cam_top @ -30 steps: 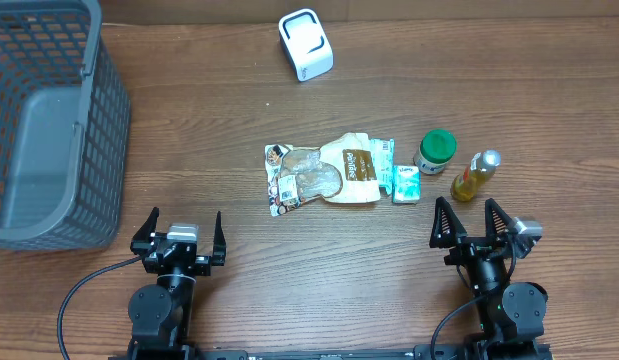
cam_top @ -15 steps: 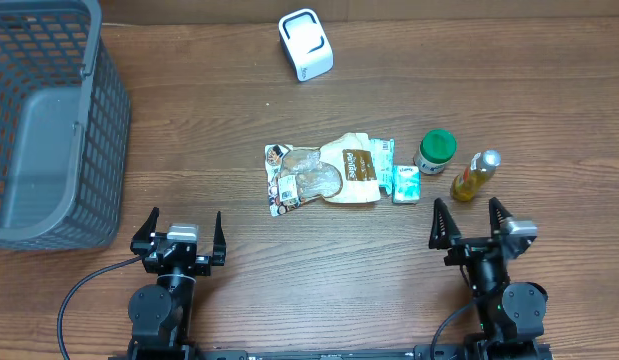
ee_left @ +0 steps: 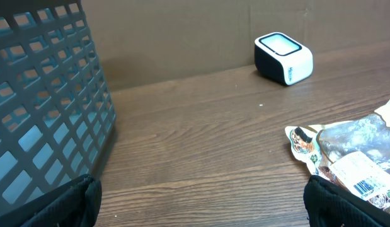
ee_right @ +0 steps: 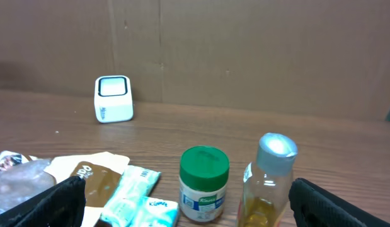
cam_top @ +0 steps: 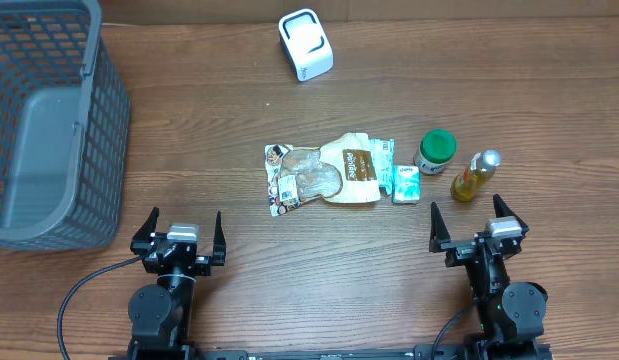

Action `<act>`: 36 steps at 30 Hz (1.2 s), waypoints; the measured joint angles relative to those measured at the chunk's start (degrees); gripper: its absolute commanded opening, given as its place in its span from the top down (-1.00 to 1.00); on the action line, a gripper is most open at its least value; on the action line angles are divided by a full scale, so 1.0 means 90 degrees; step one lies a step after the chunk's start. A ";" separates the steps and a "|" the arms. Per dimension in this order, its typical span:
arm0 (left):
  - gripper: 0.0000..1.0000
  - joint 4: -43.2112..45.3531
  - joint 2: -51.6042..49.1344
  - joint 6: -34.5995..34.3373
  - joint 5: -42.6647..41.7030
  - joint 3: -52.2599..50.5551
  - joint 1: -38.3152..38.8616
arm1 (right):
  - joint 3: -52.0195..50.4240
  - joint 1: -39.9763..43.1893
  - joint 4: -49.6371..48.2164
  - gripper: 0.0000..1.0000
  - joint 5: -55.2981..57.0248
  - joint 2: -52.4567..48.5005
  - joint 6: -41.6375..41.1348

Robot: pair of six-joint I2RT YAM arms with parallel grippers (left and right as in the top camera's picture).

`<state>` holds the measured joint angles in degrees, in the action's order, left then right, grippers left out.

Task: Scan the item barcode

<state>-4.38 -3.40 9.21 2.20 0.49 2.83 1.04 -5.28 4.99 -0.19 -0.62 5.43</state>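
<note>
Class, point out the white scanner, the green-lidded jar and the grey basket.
white scanner (cam_top: 306, 44), overhead view, its top face.
green-lidded jar (ee_right: 204, 168), right wrist view, its green lid.
grey basket (cam_top: 101, 150), overhead view, its right wall.

The right gripper (ee_right: 187, 189) is standing wide open, one dark finger (ee_right: 56, 205) showing at each lower corner. Just ahead, between the fingers, a jar with a green lid (ee_right: 204, 183) is standing upright on the wooden tabletop (ee_right: 182, 129). Just to its right, a bottle with a silver cap (ee_right: 268, 180) is holding yellow liquid. Ahead and to the left, a teal packet (ee_right: 135, 198) is lying flat, touching a brown and cream pouch (ee_right: 87, 171). A clear bag (ee_right: 12, 171) is lying further left. Far ahead on the left, a white scanner (ee_right: 113, 107) is sitting near a brown cardboard wall (ee_right: 258, 57).
</note>
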 measured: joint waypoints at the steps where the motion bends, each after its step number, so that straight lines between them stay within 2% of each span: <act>1: -0.99 0.0000 0.0000 0.0000 0.0000 0.0000 0.0000 | 0.0000 0.0000 0.0000 -1.00 -0.0002 0.0000 -0.0056; 36: -0.99 0.0000 0.0000 0.0002 0.0000 0.0000 0.0000 | 0.0000 0.0000 0.0000 -1.00 -0.0002 0.0000 -0.0279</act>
<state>-4.38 -3.40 9.23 2.20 0.49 2.83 1.04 -5.28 4.99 -0.21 -0.62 2.92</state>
